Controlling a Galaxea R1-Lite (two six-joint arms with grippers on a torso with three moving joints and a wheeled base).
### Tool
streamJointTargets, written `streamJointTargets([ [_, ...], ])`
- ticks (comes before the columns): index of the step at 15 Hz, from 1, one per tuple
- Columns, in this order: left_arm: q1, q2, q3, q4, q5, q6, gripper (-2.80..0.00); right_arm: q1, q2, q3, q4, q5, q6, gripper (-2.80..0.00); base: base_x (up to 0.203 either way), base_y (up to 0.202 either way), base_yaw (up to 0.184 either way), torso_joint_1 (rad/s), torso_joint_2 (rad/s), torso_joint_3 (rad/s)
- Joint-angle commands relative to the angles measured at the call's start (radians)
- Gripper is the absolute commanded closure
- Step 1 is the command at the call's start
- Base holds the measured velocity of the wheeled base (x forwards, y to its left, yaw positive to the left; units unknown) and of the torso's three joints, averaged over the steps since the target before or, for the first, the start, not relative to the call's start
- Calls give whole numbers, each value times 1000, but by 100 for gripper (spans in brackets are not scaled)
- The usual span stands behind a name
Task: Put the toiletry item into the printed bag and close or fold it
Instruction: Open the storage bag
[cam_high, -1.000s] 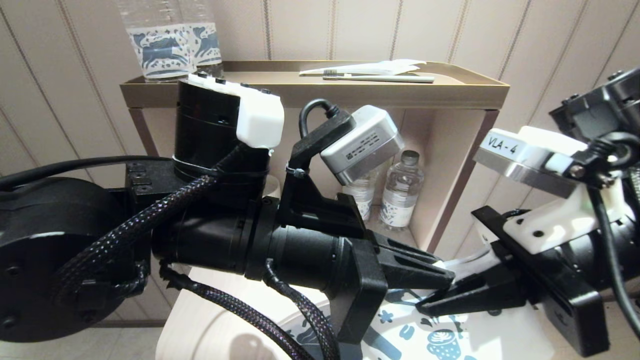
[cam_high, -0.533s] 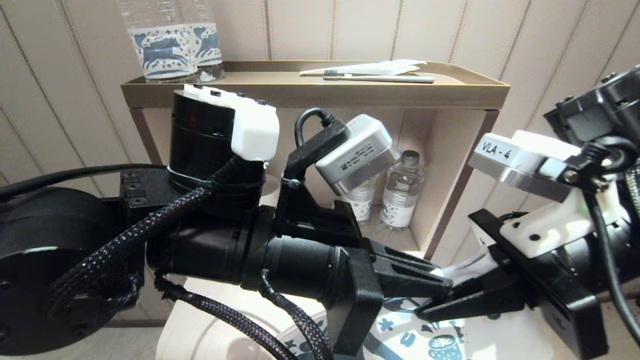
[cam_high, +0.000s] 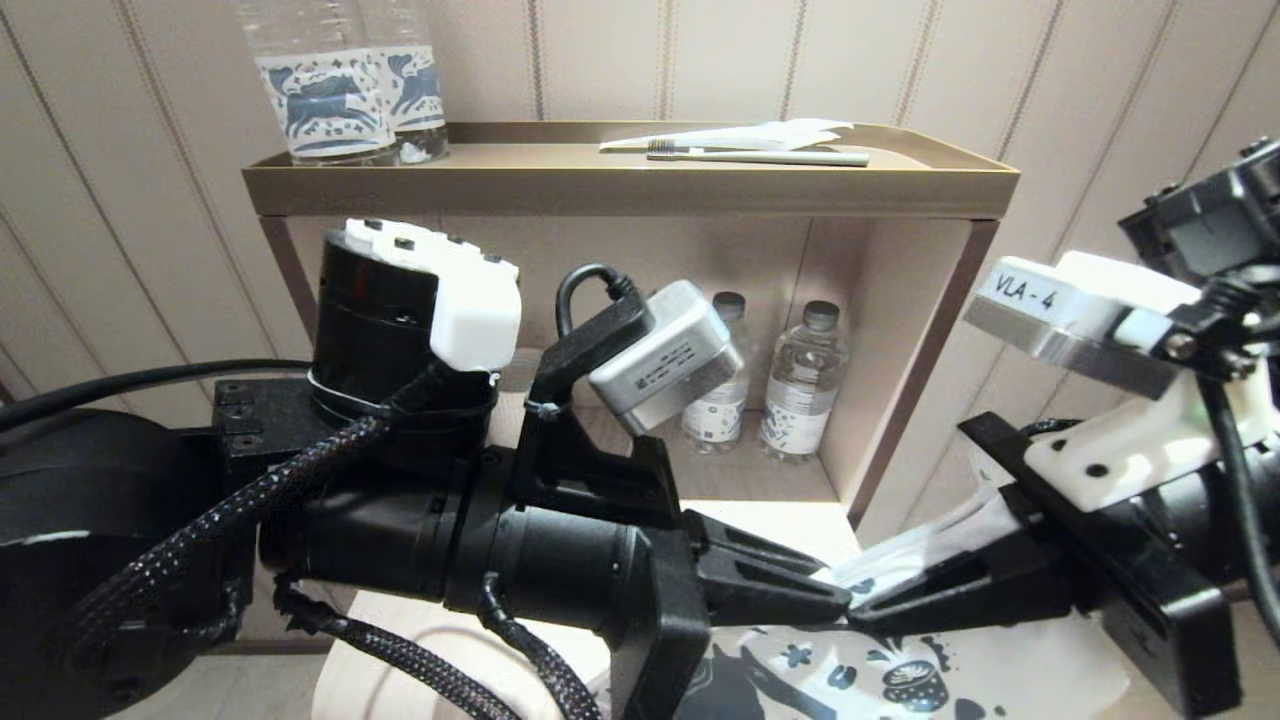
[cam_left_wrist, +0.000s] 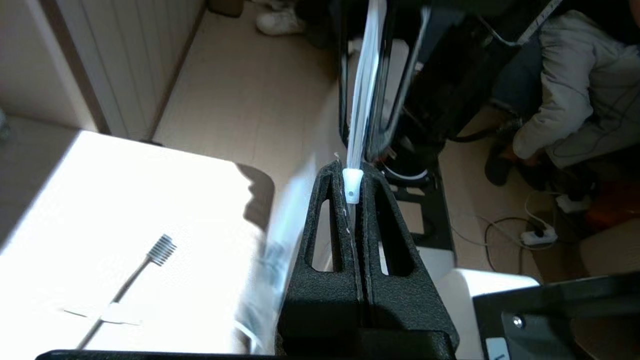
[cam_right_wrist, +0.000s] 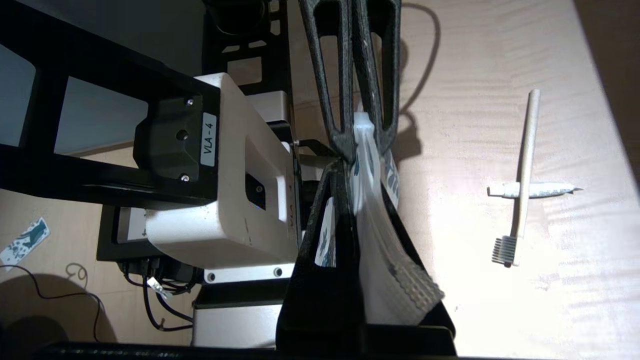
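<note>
Left gripper (cam_high: 835, 598): I see its fingers pressed together on the edge of the printed bag (cam_high: 900, 570), pinching a small white tab at the tips; the left wrist view shows no gap between them. Right gripper (cam_high: 865, 610) meets it tip to tip from the opposite side, also clamped on the bag. In the right wrist view the bag (cam_right_wrist: 380, 250) runs between the right fingers, with its ridged end back near the palm. Both grippers hold the bag up off the table (cam_right_wrist: 500, 75), and its printed lower part hangs toward the bottom of the head view.

The toothbrush (cam_right_wrist: 520, 180) is not in the bag. It lies flat on the pale table, well apart from the grippers, bristle head (cam_left_wrist: 161, 249) free, handle crossing over a small white tube (cam_right_wrist: 542, 189).

Behind the arms, a shelf unit (cam_high: 630, 190): a second toothbrush (cam_high: 760, 156) and a white wrapper (cam_high: 760, 133) on top, labelled bottles (cam_high: 340, 85) at the top left, two small bottles (cam_high: 800, 385) inside.
</note>
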Motion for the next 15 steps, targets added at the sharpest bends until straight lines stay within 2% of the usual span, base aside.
streamJointTargets([
  [1,4,-8,15,-6,-4,0,0,-3,-15,0,6,5,-3,0,0,0,0,0,0,0],
  [9,40,-78,133,-6,-4,18,0,-4,-32,2,6,6,-3,0,0,0,0,0,0,0],
  [15,99,-159,269,-8,-7,32,0,-24,-46,-3,6,8,-3,0,0,0,0,0,0,0],
])
